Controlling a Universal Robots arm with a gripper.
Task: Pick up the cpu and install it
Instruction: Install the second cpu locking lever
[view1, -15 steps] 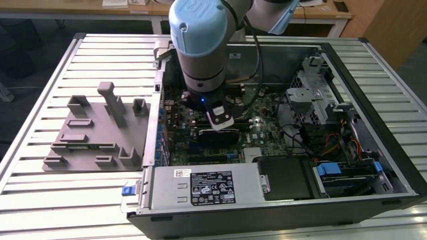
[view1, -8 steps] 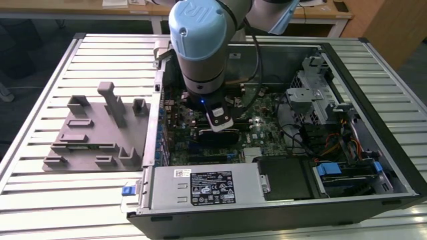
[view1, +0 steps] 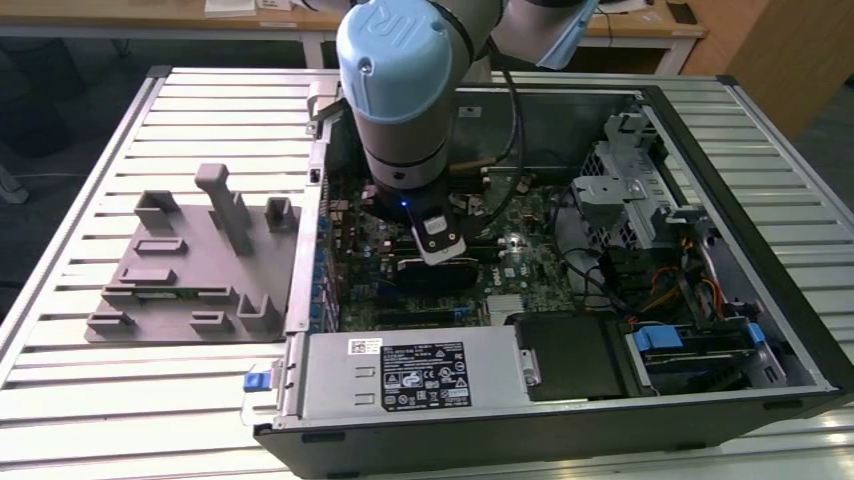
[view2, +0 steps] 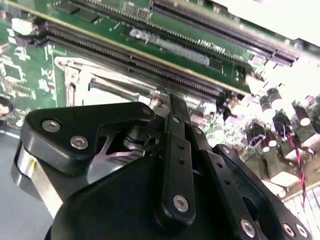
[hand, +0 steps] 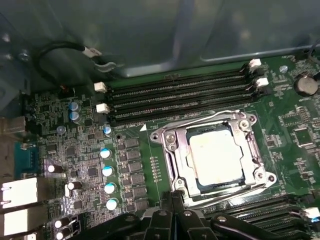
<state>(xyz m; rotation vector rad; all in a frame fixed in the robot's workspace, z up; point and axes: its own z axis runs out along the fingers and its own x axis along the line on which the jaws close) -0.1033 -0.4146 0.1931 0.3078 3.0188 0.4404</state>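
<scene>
Silver-topped cpu (hand: 216, 155) seated in metal-framed socket (hand: 172, 141) on green motherboard (hand: 135, 165), beside memory slots (hand: 180, 95). Hand (hand: 175, 202) just above socket edge, fingers together, gripping nothing.

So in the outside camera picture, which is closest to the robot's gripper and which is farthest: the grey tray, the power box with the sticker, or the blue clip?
From the gripper:
1. Power box, at the case's front edge.
2. Grey tray, outside the case, on the exterior view's left.
3. Blue clip, far on the exterior view's right.
</scene>
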